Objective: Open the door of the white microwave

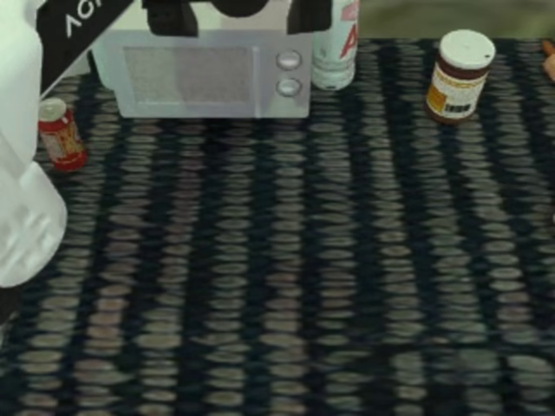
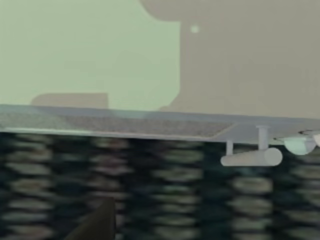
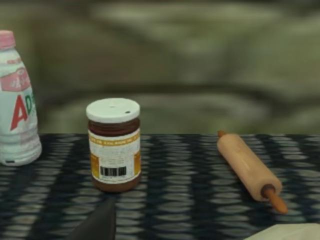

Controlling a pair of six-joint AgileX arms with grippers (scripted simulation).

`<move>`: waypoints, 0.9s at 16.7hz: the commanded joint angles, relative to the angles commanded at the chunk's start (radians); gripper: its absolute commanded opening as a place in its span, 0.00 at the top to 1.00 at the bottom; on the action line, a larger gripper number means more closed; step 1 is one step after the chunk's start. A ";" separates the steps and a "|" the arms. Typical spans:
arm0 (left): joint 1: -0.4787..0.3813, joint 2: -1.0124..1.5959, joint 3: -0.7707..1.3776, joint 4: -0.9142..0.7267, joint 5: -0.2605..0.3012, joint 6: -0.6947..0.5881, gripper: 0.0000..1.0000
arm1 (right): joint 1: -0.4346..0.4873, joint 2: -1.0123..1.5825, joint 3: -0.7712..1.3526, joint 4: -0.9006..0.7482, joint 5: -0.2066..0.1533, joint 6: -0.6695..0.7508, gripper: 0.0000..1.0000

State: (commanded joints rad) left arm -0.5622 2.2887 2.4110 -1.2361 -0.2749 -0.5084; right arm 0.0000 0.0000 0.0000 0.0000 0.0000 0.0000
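The white microwave (image 1: 204,74) stands at the far left of the table (image 1: 286,286), its door (image 1: 182,78) flat against the front. The left arm reaches over its top; whether the left gripper (image 1: 234,13) is released or clenched cannot be told. A brown jar (image 1: 458,76) stands far right, a white bottle (image 1: 335,48) just beside the microwave, and a red can (image 1: 61,133) at the left.

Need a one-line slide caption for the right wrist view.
Brown jar with white lid, rolling pin and white bottle on the patterned table.
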 joint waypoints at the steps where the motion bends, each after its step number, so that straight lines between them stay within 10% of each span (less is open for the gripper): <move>1: 0.000 0.002 -0.002 0.003 0.000 0.001 0.00 | 0.000 0.000 0.000 0.000 0.000 0.000 0.00; 13: 0.040 0.108 -0.091 0.212 0.020 0.042 0.00 | 0.000 0.000 0.000 0.000 0.000 0.000 0.00; 15: 0.040 0.108 -0.091 0.212 0.020 0.042 0.15 | 0.000 0.000 0.000 0.000 0.000 0.000 0.00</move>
State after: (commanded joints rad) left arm -0.5219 2.3967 2.3195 -1.0242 -0.2545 -0.4666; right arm 0.0000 0.0000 0.0000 0.0000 0.0000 0.0000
